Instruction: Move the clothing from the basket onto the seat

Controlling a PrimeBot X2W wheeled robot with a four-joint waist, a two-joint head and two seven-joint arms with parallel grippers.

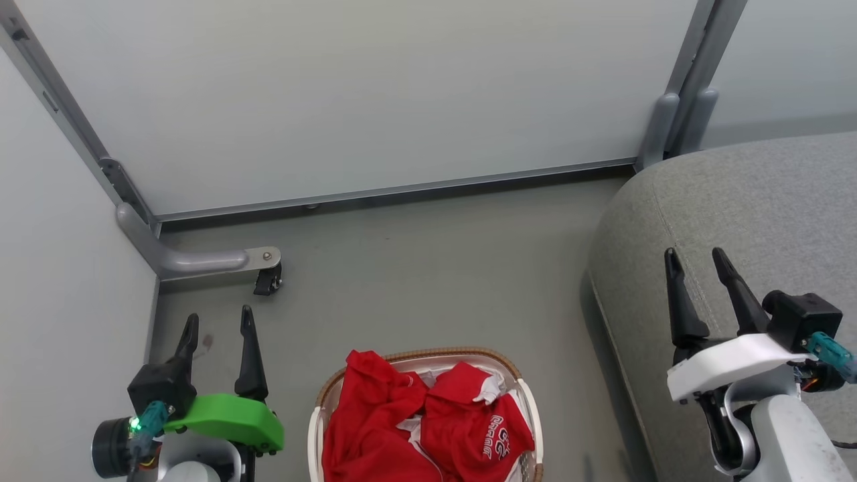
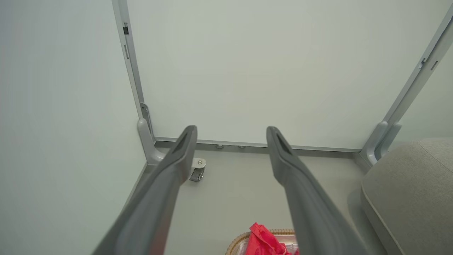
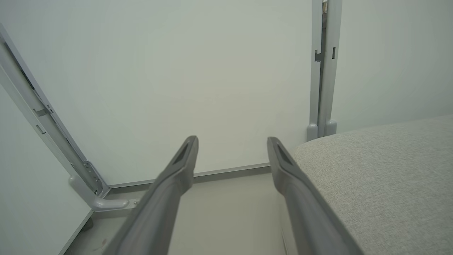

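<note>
Bright red soft sports garments with white panels and white lettering lie heaped inside the oval white perforated plastic laundry basket with a brown woven rim. You find it at 6 o'clock in your head view, standing on the plain grey floor. One red fold rises over the rim at the basket's 11 o'clock side, and your left wrist view catches that same fold at its 6 o'clock edge. The large grey fabric-upholstered sofa cushion with a stitched seam fills the 3 o'clock side, apart from the laundry basket with a strip of floor between them. Your left gripper, on its green housing, hangs at 8 o'clock just beside the basket, its two dark fingers spread apart with bare floor between them. Your right gripper, on its white housing, hangs at 4 o'clock over the near edge of the sofa cushion, fingers likewise spread; you cannot tell whether they touch the fabric. Pale partition panels in grey metal frames close off 12 o'clock, and a small black caster wheel sits at 10 o'clock.
</note>
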